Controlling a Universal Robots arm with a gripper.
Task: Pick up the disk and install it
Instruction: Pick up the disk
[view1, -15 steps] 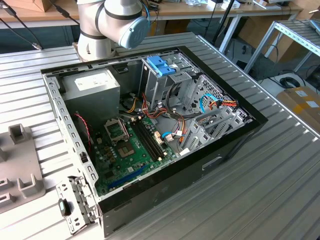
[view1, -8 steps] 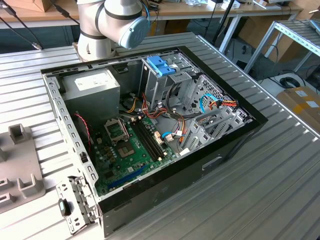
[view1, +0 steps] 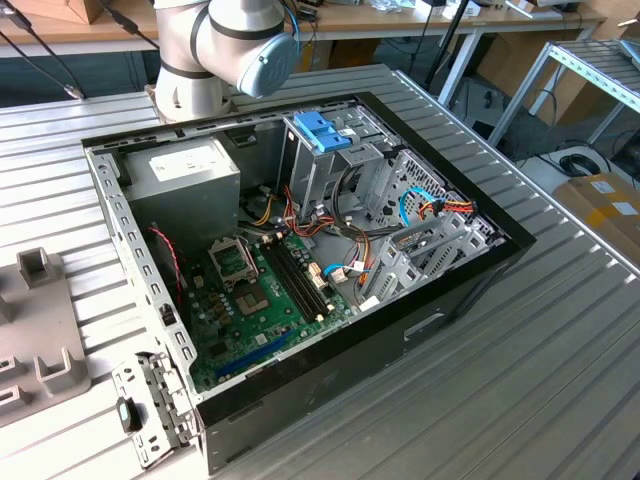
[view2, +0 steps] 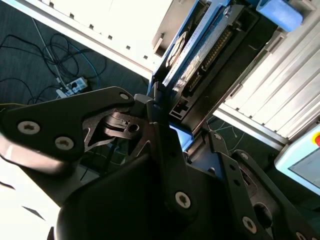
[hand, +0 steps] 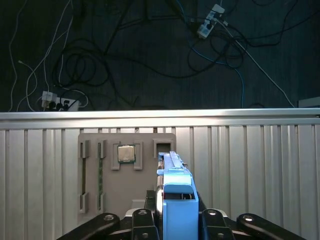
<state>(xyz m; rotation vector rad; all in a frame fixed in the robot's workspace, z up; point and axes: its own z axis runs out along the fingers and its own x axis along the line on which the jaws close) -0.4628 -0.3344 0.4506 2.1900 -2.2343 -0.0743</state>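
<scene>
The disk (hand: 176, 197) stands edge-on between my fingers, its light-blue carrier rail facing the first wrist camera. In the second wrist view the disk (view2: 200, 55) runs away from the black finger linkage, dark body and connector side showing, with the blue rail end far out. My gripper (hand: 177, 220) is shut on the disk, one black finger (hand: 142, 220) on each side of it; the gripper (view2: 172, 120) holds it above the ribbed metal table, near the table's edge.
An open computer case (view1: 480, 270) lies on the table, with a blue latch on a silver cage (view1: 322, 130) at its far side. A grey fixture plate (hand: 95, 170) holds a processor chip (hand: 126, 153). The arm's base (view1: 200, 60) stands behind the case. Cables lie on the floor.
</scene>
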